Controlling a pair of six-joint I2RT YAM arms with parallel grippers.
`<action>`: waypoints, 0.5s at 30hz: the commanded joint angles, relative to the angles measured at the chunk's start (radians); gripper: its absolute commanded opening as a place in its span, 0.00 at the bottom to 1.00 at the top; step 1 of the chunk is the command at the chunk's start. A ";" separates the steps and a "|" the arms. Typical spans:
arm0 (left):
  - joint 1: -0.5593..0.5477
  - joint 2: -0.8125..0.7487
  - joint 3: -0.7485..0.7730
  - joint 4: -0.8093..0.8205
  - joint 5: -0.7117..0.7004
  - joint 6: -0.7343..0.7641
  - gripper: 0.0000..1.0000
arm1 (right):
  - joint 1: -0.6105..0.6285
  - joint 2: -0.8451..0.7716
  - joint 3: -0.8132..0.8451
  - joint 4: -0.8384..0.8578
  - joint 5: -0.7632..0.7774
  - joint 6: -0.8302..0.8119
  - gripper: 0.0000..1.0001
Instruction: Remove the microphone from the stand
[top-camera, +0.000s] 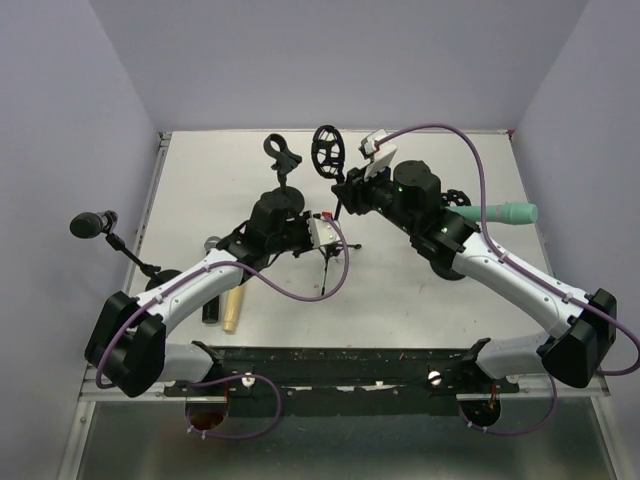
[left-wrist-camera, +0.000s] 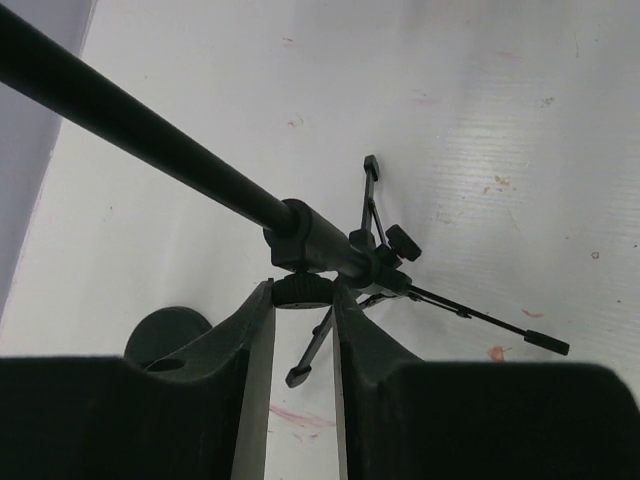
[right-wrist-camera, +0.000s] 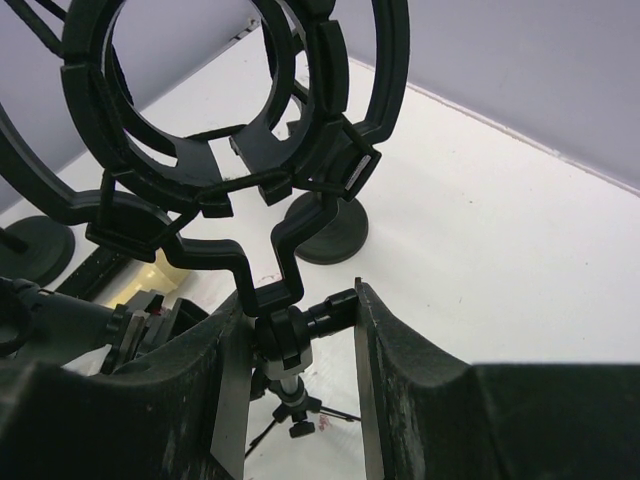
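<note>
While it sits clipped atop a thin slanted stand (top-camera: 135, 256) at the far left edge of the counter (top-camera: 420, 300), the black microphone (top-camera: 92, 224) lies roughly level. Its long axis runs left-right, with the rounded head pointing left. A cream, cylinder-shaped microphone (top-camera: 232, 310) lies flat nearer in. At centre, the left jaws are closed on the round collar of a matte black tripod (left-wrist-camera: 322, 246). The right jaws grip the neck under a webbed plastic ring mount (right-wrist-camera: 262, 262). A teal microphone (top-camera: 508, 213) lies far right. Lavender walls (top-camera: 340, 60) enclose the pale, scuffed counter.

White table (top-camera: 400, 300): tripod stand (left-wrist-camera: 340, 250), teal cylinder (top-camera: 505, 213), cream cylinder (top-camera: 232, 310).
</note>
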 joint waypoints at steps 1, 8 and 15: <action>-0.001 0.015 0.072 -0.046 0.017 -0.131 0.17 | 0.004 0.008 -0.031 -0.085 -0.022 0.105 0.01; 0.154 0.105 0.240 -0.234 0.319 -0.553 0.09 | 0.004 -0.034 -0.057 -0.081 -0.016 0.016 0.01; 0.283 0.235 0.251 -0.004 0.730 -1.055 0.09 | 0.005 -0.072 -0.063 -0.090 -0.037 -0.007 0.01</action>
